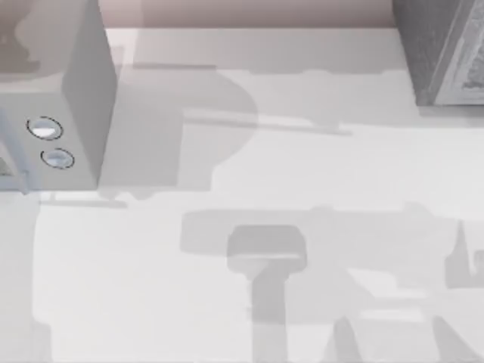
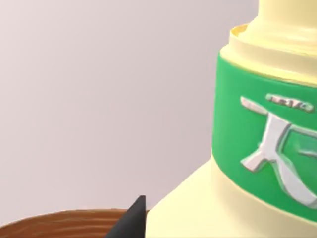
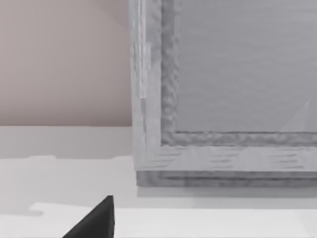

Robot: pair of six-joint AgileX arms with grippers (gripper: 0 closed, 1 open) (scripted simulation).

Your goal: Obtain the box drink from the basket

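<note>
White table, grey appliance with two round knobs at left edge, grey textured box at far right corner. Left wrist view: cream bottle with green label, brown basket rim, dark fingertip. Right wrist view: dark fingertip near the grey box. Claw opening on both arms: cannot tell. Box drink location: cannot tell.

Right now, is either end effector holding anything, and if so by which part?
It cannot be told. The left wrist view has one dark fingertip beside a cream bottle with a green label; the right wrist view has one fingertip near a grey box.
</note>
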